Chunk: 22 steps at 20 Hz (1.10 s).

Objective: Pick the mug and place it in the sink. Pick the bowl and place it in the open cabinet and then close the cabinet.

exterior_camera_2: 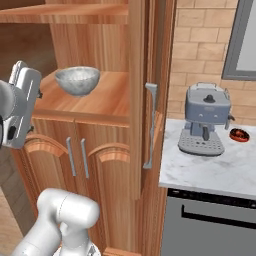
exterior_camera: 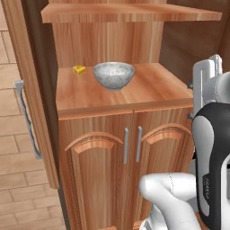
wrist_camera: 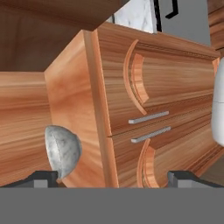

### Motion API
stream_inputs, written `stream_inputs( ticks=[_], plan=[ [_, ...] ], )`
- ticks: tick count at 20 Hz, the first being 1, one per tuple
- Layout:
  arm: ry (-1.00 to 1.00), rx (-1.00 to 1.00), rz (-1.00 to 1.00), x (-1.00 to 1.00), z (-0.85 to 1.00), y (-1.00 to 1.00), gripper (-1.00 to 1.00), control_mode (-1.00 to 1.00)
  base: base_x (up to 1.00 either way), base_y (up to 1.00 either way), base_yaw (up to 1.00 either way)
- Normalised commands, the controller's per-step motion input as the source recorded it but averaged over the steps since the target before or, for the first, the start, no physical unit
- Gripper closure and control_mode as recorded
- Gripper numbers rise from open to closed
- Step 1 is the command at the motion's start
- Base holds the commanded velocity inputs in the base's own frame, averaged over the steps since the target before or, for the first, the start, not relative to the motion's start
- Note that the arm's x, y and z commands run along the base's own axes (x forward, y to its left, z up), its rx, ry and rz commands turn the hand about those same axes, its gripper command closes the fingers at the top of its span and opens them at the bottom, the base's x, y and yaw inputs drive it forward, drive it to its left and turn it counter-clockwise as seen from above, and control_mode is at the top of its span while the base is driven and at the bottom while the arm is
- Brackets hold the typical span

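Open cabinet fills our frame, bowl sitting on its shelf upper centre beside a yellow block; our gripper is spread wide, holding nothing.

The left base view is looking forward and down from close in at the cabinet, its shelf sitting mid-frame. The right base view is facing the same shelf from the other side, placing it upper left. Both are sharing the bowl. The hand view is looking rolled sideways, close along the shelf edge.
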Motion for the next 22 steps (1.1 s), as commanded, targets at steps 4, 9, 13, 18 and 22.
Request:
stream_inputs(
  ticks=[4,9,13,18,22],
  plan=[
    [0.0,0.0,0.0,0.0,0.0,0.0,-1.0,1.0,0.0,-0.01,-0.07],
    [0.0,0.0,0.0,0.0,0.0,0.0,-1.0,1.0,0.0,0.07,-0.14],
    [0.0,0.0,0.0,0.0,0.0,0.0,-1.0,1.0,0.0,0.05,-0.12],
    [0.0,0.0,0.0,0.0,0.0,0.0,-1.0,1.0,-0.03,0.27,-0.03],
    [0.0,0.0,0.0,0.0,0.0,0.0,-1.0,1.0,-0.15,0.28,0.0]
  ],
)
